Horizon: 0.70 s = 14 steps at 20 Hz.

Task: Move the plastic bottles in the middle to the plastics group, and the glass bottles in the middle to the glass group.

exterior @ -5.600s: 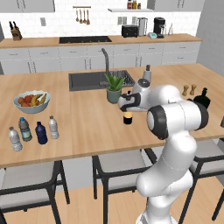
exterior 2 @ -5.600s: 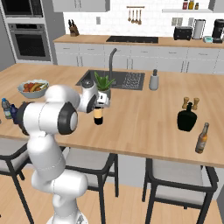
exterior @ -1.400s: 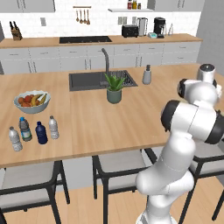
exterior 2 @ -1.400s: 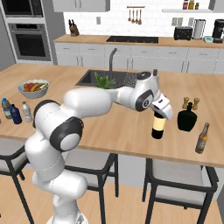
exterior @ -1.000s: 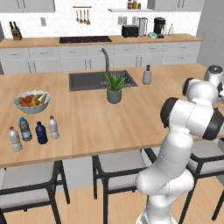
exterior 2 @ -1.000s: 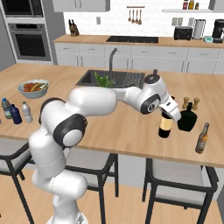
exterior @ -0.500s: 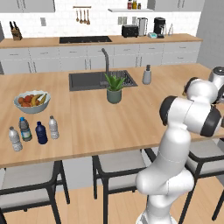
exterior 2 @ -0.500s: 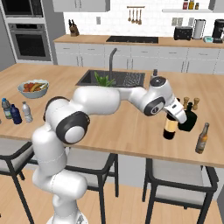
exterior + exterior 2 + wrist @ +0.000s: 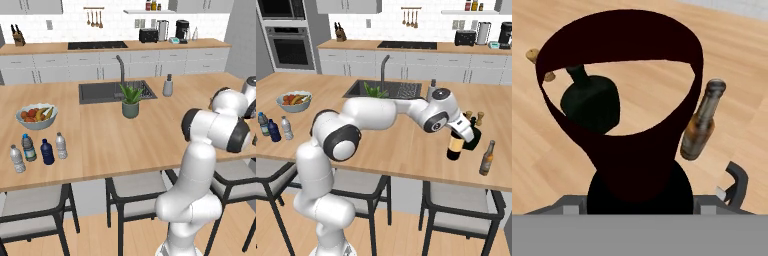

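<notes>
My gripper (image 9: 458,131) is shut on the neck of the tall dark wine bottle (image 9: 455,147) with a cream-yellow label, held upright low over the counter's right end. The squat black glass bottle (image 9: 473,138) stands right beside it, to its right. From the hand view I look down along the wine bottle (image 9: 637,165), with the squat black bottle (image 9: 592,102) behind it. At the counter's far left, the dark blue plastic bottle (image 9: 47,152) and the clear greyish one (image 9: 60,145) stand next to the blue-green-label bottle (image 9: 28,147) and a clear bottle (image 9: 17,159).
A slim brown bottle (image 9: 486,158) stands near the front edge, right of the wine bottle. Salt and pepper shakers (image 9: 474,117) sit behind the black bottle. A fruit bowl (image 9: 36,115), a potted plant (image 9: 130,102), a sink (image 9: 112,91) and a soap dispenser (image 9: 168,86) lie further left.
The gripper has carried the wine bottle to the right and down, up close to the squat black bottle. The bottles at the far left have not moved.
</notes>
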Available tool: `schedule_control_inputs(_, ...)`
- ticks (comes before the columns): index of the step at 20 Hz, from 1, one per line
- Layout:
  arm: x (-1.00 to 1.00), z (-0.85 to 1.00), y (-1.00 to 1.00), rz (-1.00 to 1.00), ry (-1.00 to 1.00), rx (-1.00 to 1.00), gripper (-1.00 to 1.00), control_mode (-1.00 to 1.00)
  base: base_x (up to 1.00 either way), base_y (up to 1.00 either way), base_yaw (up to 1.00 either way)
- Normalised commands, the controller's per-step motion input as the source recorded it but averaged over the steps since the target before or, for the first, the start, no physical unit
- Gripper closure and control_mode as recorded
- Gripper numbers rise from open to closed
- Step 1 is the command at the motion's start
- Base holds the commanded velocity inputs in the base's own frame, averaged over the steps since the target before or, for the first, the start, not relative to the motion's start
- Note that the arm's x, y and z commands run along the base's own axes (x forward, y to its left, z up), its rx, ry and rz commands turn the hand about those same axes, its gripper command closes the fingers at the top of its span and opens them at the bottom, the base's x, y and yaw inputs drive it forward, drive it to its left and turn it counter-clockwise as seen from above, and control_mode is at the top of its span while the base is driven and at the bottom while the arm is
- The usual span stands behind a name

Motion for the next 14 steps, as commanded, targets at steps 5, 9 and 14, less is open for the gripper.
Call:
schedule_control_inputs(5, 0.00, 0.00, -0.18, -0.01, 0.00, 0.00, 1.00, -1.00, 0.00, 0.00, 0.00)
schedule_control_inputs(9, 0.00, 0.00, -0.17, -0.01, 0.00, 0.00, 1.00, -1.00, 0.00, 0.00, 0.00)
schedule_control_inputs(14, 0.00, 0.00, -0.13, -0.01, 0.00, 0.00, 1.00, -1.00, 0.00, 0.00, 0.00)
